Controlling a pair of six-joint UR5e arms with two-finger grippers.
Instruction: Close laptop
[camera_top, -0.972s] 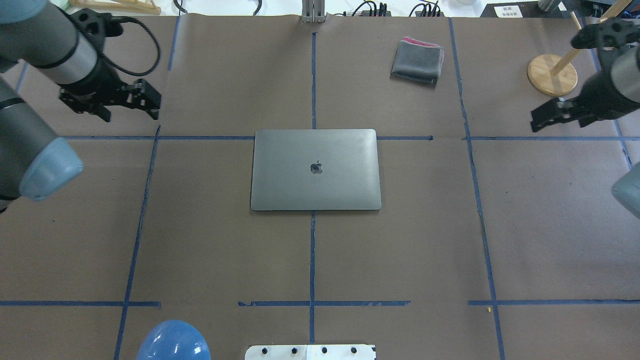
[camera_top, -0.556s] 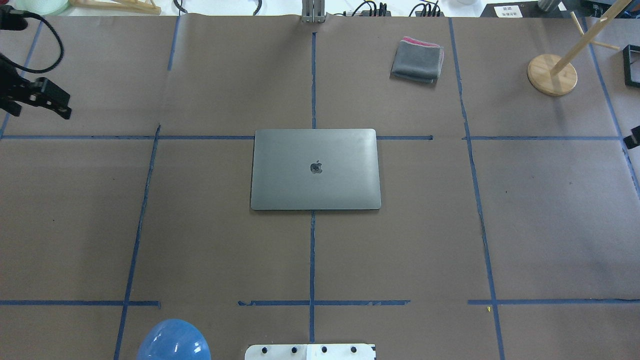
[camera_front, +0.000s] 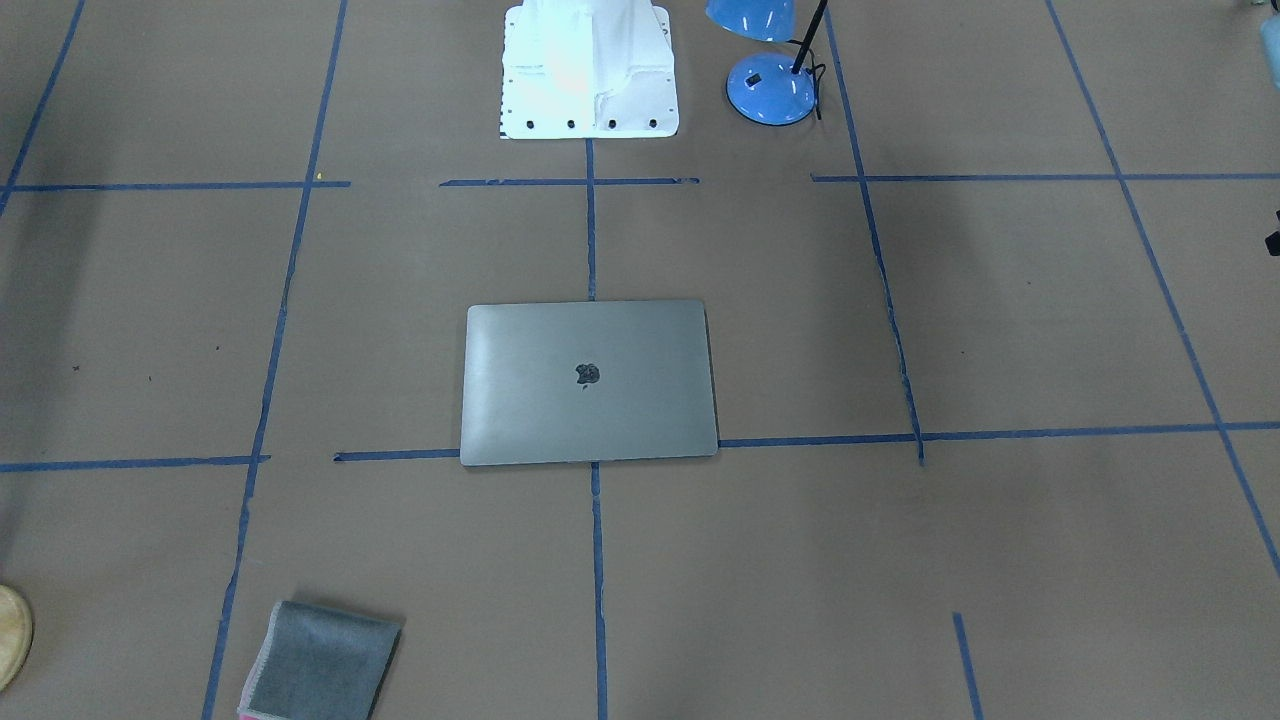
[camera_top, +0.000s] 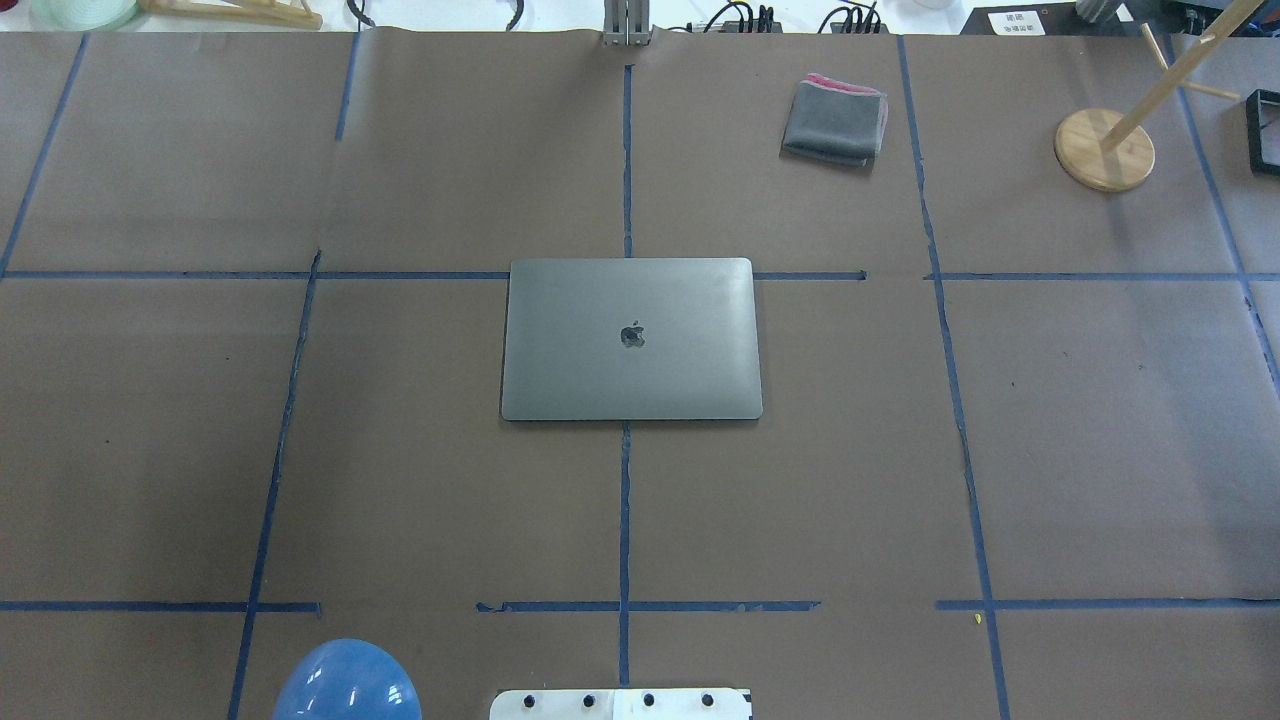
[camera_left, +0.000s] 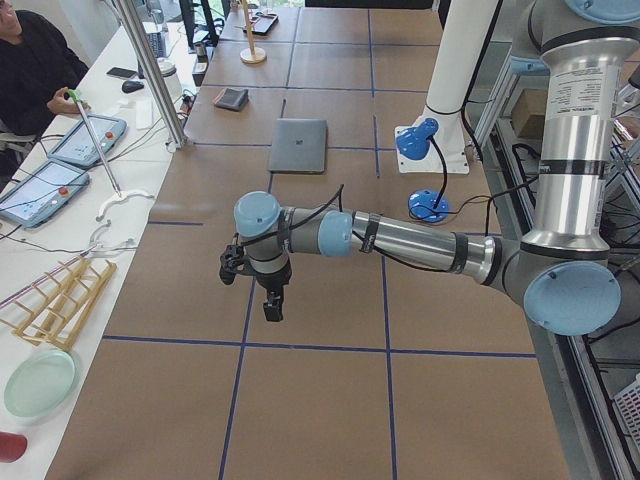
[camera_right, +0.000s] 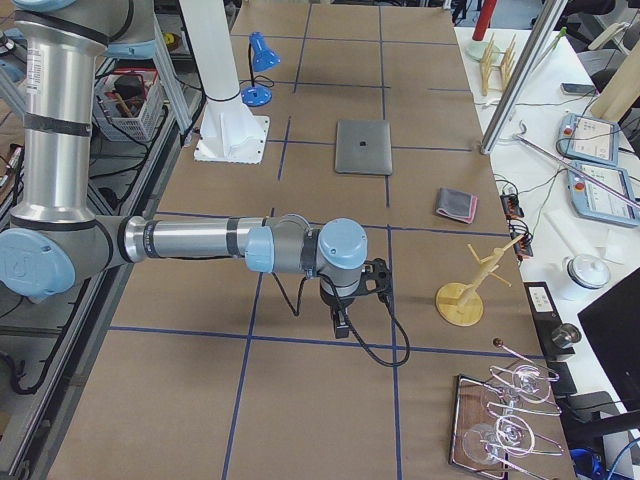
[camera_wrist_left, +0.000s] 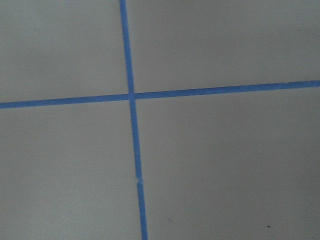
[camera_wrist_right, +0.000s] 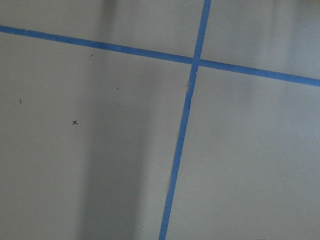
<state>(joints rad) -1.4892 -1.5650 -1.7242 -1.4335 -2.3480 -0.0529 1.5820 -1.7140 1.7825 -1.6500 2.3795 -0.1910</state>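
Observation:
The laptop (camera_top: 630, 340) lies flat in the middle of the table with its lid down and the dark apple logo facing up. It also shows in the front view (camera_front: 588, 380), the left side view (camera_left: 298, 145) and the right side view (camera_right: 362, 147). My left gripper (camera_left: 258, 290) hangs over bare table far from the laptop, toward the table's left end. My right gripper (camera_right: 352, 300) hangs over bare table toward the right end. Neither shows in the overhead view, so I cannot tell whether they are open or shut. Both wrist views show only brown paper and blue tape.
A folded grey cloth (camera_top: 835, 122) lies at the back right. A wooden stand (camera_top: 1104, 150) and a black frame (camera_top: 1262, 130) are at the far right. A blue lamp (camera_front: 770, 88) stands beside the white robot base (camera_front: 588, 70). A tray of glassware (camera_right: 510, 420) sits at the right end.
Both arms have swung outward, left arm to the left and right arm to the right, and left the overhead view. The laptop has not moved.

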